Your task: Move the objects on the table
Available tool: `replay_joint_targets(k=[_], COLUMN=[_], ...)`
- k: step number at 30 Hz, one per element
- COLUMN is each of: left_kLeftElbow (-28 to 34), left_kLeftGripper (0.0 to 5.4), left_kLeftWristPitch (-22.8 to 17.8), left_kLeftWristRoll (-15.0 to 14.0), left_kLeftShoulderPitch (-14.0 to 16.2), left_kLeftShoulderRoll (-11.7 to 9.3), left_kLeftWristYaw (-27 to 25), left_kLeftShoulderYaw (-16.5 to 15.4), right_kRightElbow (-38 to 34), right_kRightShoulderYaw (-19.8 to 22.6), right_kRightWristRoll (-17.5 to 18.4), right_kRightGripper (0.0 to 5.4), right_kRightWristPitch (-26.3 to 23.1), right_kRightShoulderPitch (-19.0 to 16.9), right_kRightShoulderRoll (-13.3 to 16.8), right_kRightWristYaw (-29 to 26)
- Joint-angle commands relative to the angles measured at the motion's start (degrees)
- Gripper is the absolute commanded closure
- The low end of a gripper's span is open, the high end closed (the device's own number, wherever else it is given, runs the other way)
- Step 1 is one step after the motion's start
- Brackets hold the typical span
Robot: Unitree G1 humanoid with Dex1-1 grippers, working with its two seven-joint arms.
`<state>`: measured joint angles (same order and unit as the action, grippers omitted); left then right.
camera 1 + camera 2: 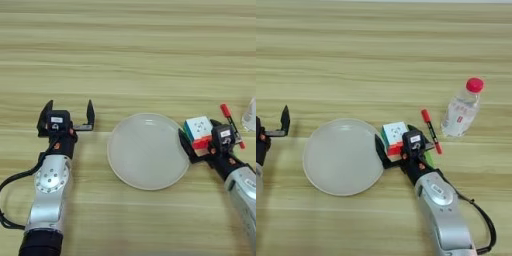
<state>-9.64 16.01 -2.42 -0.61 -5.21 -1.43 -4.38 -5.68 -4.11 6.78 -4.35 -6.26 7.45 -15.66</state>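
**Operator:** Puzzle cube first: I'm reaching for it with the right gripper, whose jaws are open around its sides just past the right rim of the white plate. The cube is sitting between the plate and the red marker pen, white face upward, green and red faces showing on its flanks. It's resting on the desk.

**Observer:** Why are you approaching from below it?

**Operator:** I'm judging that reaching along the desk keeps the arm away from the pen and the flat green block peeking out beside the wrist.

**Observer:** And the bottle?

**Operator:** The clear bottle is standing right of the pen, well apart from the gripper, red cap on. I'm seeing a label with reddish print on it, but I'm not making out any words.

**Observer:** The other arm?

**Operator:** The left gripper is idling left of the plate, jaws spread wide and gripping nothing. There's a small white tag on its body, which I can't read either
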Motion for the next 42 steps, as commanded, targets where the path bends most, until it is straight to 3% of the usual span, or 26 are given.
replay_joint_targets(k=[1, 13, 31, 42], left_kLeftElbow=[-0.36, 0.21, 0.32, 0.38], left_kLeftGripper=[0.00, 0.00, 0.00, 0.00], left_kLeftWristPitch=[-0.64, -0.72, -0.67, -0.72], left_kLeftWristRoll=[0.56, 0.69, 0.72, 0.79], left_kLeftShoulderPitch=[-0.04, 0.29, 0.37, 0.35], left_kLeftShoulderRoll=[-0.21, -0.16, -0.19, -0.12], left_kLeftWristYaw=[0.01, 0.11, 0.16, 0.21], left_kLeftShoulderYaw=[-0.19, -0.08, -0.11, -0.01], right_kRightElbow=[1.79, 3.94, 4.68, 2.55], right_kRightShoulderYaw=[0.53, 1.23, 1.74, 2.67], right_kRightWristRoll=[-0.28, 0.28, 0.20, -0.28], right_kRightGripper=[0.03, 0.03, 2.07, 2.08], right_kRightWristPitch=[0.69, 0.80, 1.31, 2.29], right_kRightShoulderPitch=[1.24, 1.80, 1.97, 2.31], right_kRightShoulderRoll=[-0.02, -0.07, -0.14, 0.23], right_kRightWristYaw=[0.23, 0.38, 0.28, 1.00])
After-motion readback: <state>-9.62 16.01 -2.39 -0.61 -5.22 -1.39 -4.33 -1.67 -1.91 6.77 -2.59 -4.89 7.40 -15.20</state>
